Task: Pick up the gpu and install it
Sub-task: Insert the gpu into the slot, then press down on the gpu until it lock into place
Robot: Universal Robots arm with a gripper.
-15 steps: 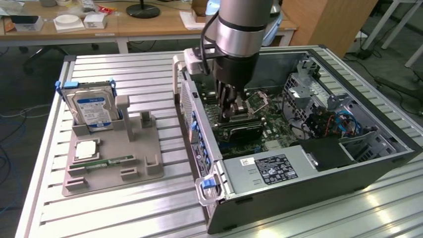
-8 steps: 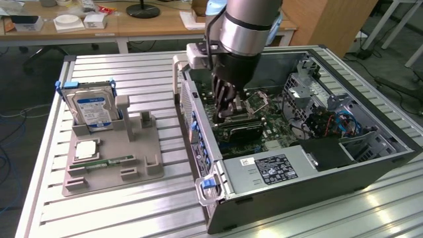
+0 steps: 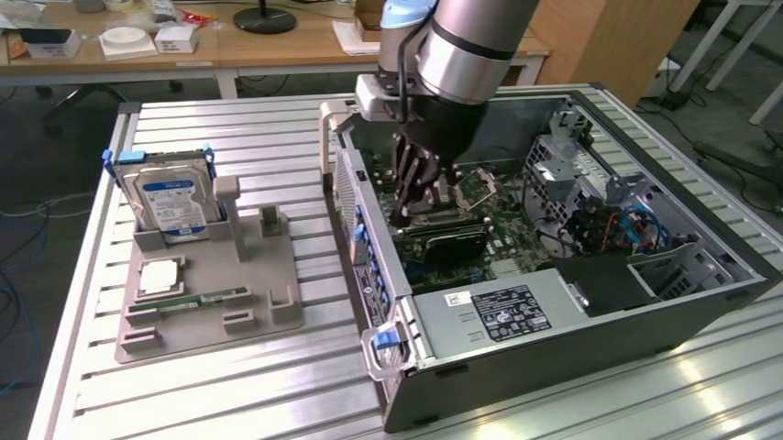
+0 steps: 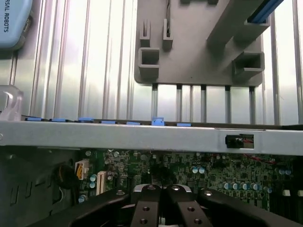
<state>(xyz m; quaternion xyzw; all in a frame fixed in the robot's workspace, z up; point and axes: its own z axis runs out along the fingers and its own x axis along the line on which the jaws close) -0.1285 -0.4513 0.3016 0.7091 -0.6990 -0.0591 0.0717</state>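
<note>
the gripper (image 3: pixel 413 213), fingers pressed nearly together, hovers empty just above the dark gpu (image 3: pixel 443 236) on the motherboard (image 3: pixel 496 229) inside the open computer case (image 3: pixel 636 302).

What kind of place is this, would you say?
Probably a robotics lab set up for PC assembly. An open computer case sits on a slatted metal table beside a grey parts fixture holding a hard drive, with cluttered wooden desks behind.

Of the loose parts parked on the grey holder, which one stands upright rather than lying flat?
The silver hard drive with the blue-white label: it stands on edge at the holder's far end, while the green memory stick lies flat.
</note>
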